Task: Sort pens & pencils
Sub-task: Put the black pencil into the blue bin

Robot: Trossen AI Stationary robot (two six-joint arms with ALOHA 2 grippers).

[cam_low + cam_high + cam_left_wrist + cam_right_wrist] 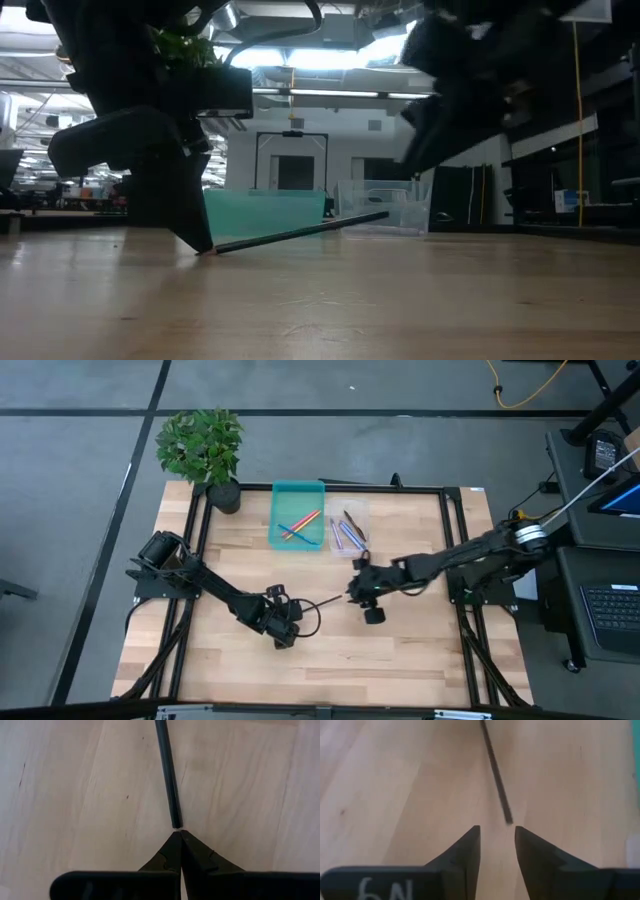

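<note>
Bare wooden bench [400,650] fills the foreground, and on its left the left gripper [285,632] sits low with its jaws shut on one end of a dark pencil [322,602], gripping it at their tips. That pencil is held out over the middle of the bench; in the low view it [300,232] slopes, the end by the left gripper [195,235] down on the wood and the far end raised, held up by that gripper. To its right, the right gripper [366,596] hovers by the other end with its jaws parted and empty, lined up along the pencil in the right wrist view [496,767], which suggests it is preparing to take it while the left holds out the stick. Behind, at the back of the bench, a teal tray [297,490] holds yellow-orange, pink-red and blue sticks [300,524]. Just beside it on the right, a clear tray [362,512] holds purple and dark sticks [348,532]. Judging by those groups, the dark pencil probably belongs in the clear tray.
</note>
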